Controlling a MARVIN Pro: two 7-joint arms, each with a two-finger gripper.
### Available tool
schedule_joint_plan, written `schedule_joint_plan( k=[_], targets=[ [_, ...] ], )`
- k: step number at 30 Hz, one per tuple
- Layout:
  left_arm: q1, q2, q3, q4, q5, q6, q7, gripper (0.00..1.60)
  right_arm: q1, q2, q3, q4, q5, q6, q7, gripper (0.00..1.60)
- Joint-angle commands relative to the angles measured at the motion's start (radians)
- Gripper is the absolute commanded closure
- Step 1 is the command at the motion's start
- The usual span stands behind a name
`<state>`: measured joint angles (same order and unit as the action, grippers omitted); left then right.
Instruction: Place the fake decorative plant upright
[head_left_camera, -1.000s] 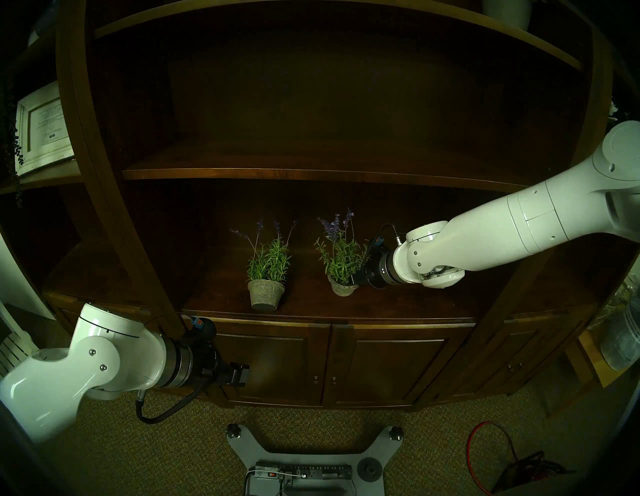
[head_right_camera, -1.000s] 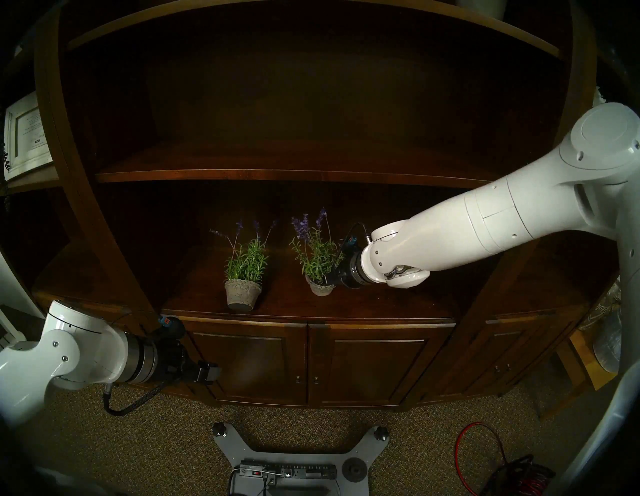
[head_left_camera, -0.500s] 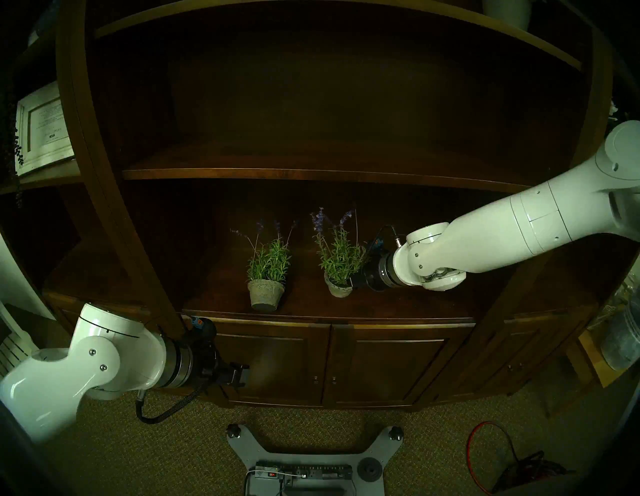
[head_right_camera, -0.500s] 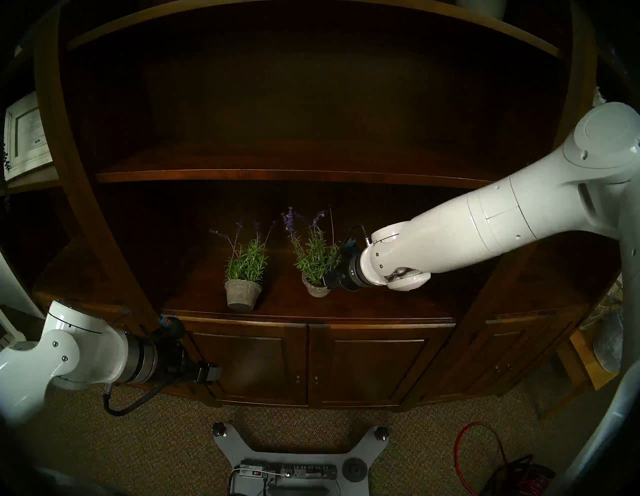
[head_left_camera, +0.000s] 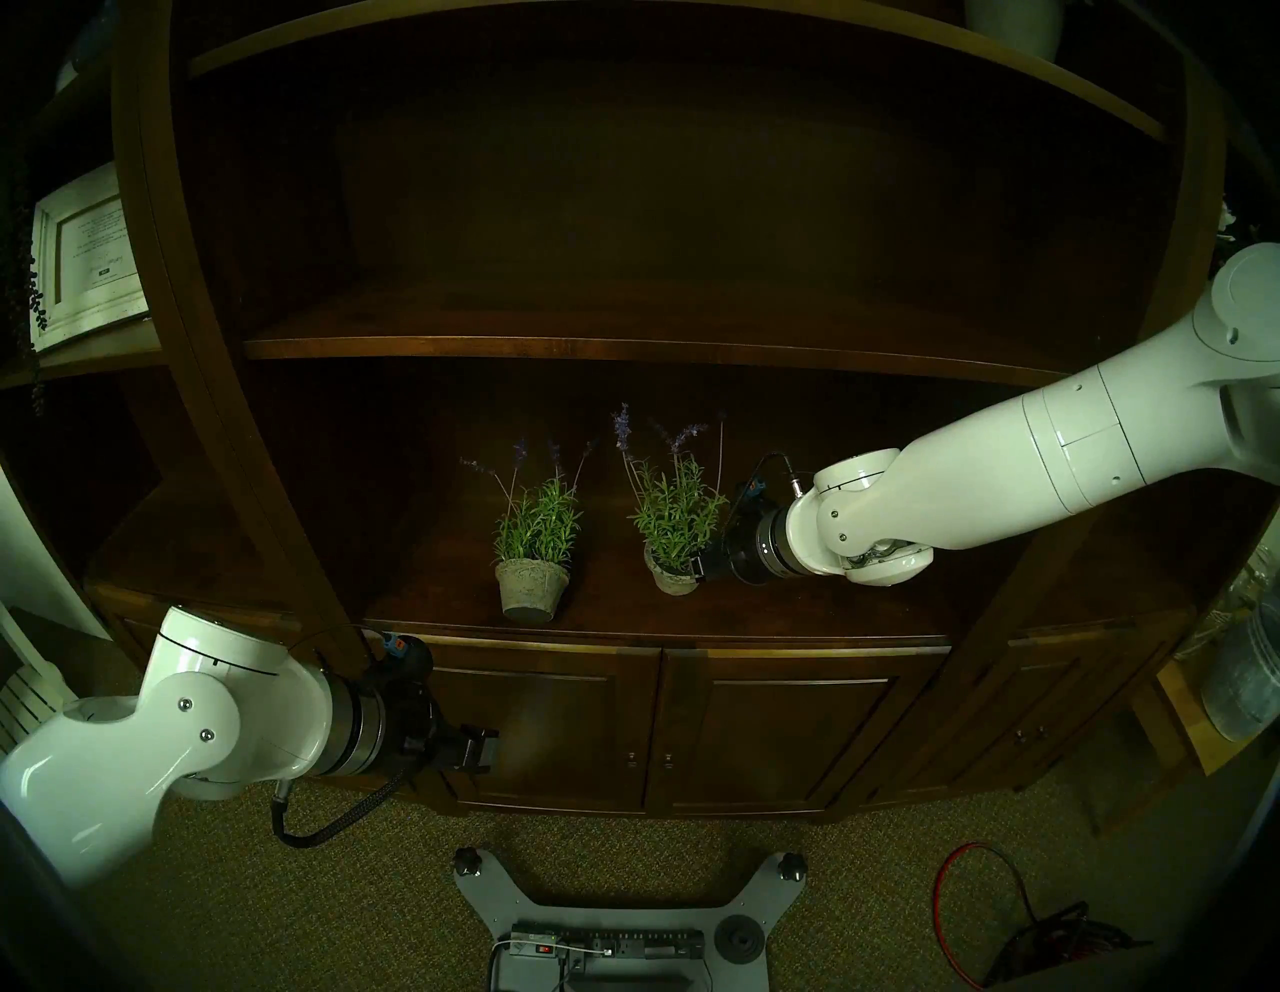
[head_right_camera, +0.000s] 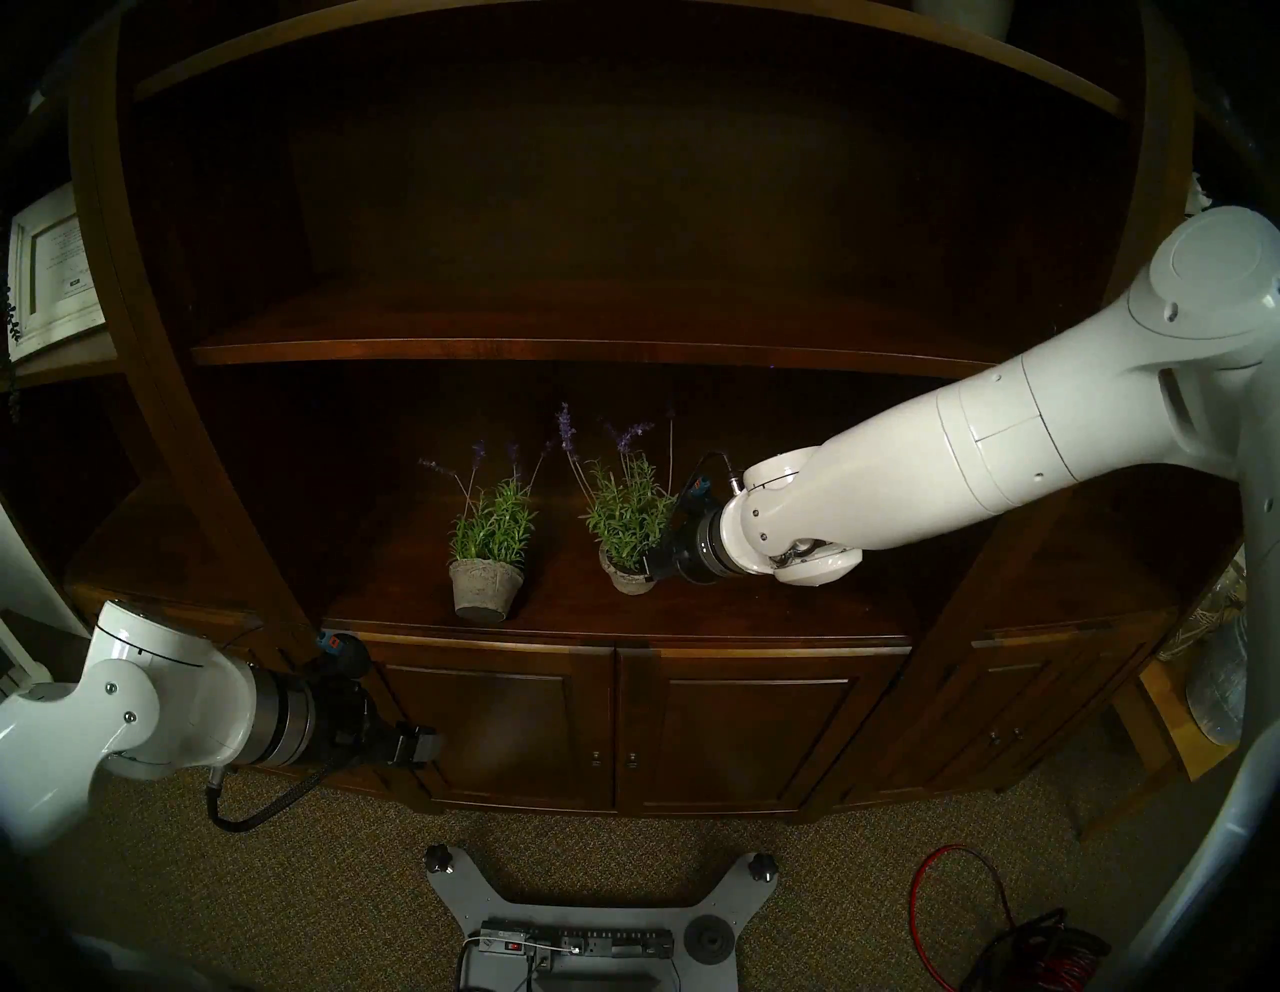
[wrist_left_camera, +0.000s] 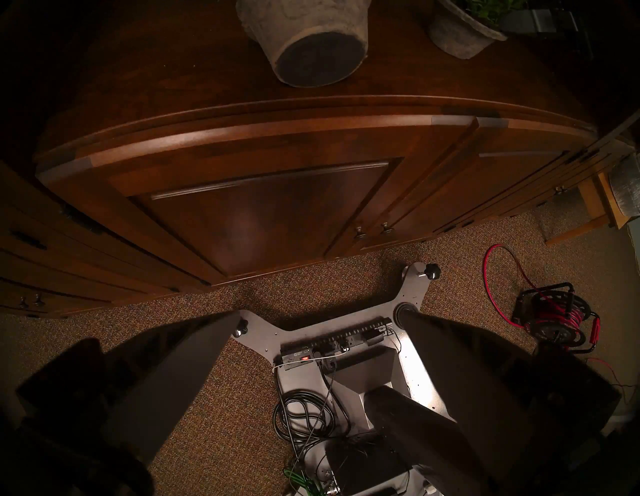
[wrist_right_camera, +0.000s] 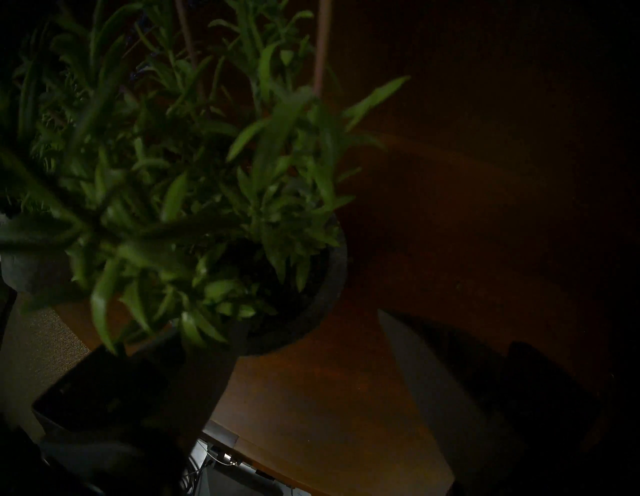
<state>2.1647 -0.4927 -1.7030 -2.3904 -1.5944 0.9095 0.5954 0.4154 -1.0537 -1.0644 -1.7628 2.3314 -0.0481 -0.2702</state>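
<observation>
Dark wooden cabinet shelf (head_left_camera: 796, 609) above closed doors, two grey pots of fake lavender on it, left potted plant (head_left_camera: 532, 547) tipped back with its dark base showing toward the front edge, right potted plant (head_left_camera: 670, 526) near it, apart, roughly upright.

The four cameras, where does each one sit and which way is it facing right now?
Head stereo left: on the head, facing the wooden cabinet; both arms show.
Head stereo right: nearly the same, shifted sideways.
Left wrist: looks down past the open left tool at carpet and cabinet doors.
Right wrist: close over the right potted plant; right tool fingers apart.
Shared: left wrist and head views show the left potted plant.
</observation>
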Motion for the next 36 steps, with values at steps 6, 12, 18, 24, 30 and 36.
schedule_joint_plan(
  k=[6,12,18,24,30,36],
  targets=[
    [-0.008,0.002,-0.012,-0.011,0.000,-0.001,0.000,0.00,0.069,0.025,0.011,-0.040,-0.014,-0.015,-0.006,0.26],
    [-0.008,0.002,-0.012,-0.011,0.000,-0.001,0.000,0.00,0.079,0.033,0.010,-0.050,-0.019,-0.019,-0.006,0.27],
    [-0.008,0.002,-0.012,-0.011,0.000,-0.001,0.000,0.00,0.093,0.041,0.009,-0.061,-0.022,-0.018,-0.008,0.27],
    [-0.008,0.002,-0.012,-0.011,0.000,-0.001,0.000,0.00,0.118,0.052,0.008,-0.094,-0.027,-0.022,-0.022,0.28],
    [-0.009,0.002,-0.011,-0.011,0.000,-0.002,0.000,0.00,0.169,0.085,-0.004,-0.172,-0.042,-0.032,-0.044,0.26],
    [-0.009,0.002,-0.010,-0.010,0.001,-0.002,0.000,0.00,0.219,0.169,-0.002,-0.275,-0.088,-0.042,-0.076,0.24]
  ],
)
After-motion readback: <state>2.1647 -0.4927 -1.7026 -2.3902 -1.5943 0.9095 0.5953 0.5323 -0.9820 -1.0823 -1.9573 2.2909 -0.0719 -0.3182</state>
